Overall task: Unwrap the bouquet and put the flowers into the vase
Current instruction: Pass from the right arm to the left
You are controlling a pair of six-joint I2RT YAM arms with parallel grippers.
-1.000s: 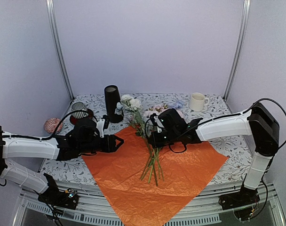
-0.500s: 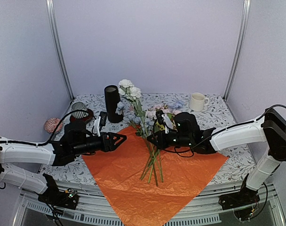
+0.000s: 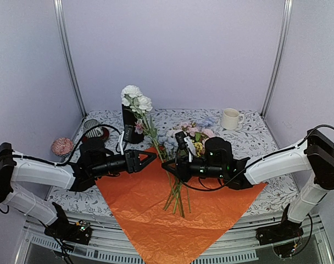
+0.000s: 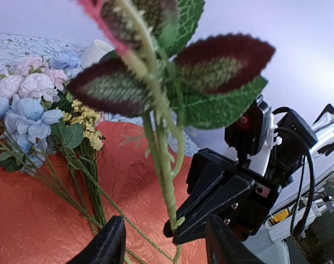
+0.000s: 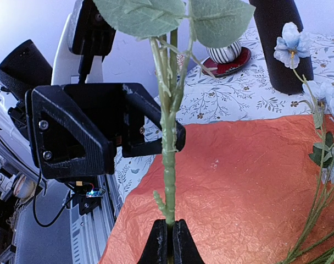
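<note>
My right gripper is shut on the lower end of a green flower stem, holding it upright. Its white blooms stand in front of the black vase. My left gripper is open, its fingers apart on either side of that stem without touching it. The bouquet lies unwrapped. The other flowers lie on the spread orange sheet, with pastel heads toward the back.
A white mug stands at the back right. A striped cup on a red saucer sits left of the vase. A pink ball rests at the table's left edge. The orange sheet overhangs the front edge.
The right gripper has swung the white-flowered stem up and leftward, so its blooms now stand in front of the vase. The left gripper has reached right until its fingers flank the stem.
</note>
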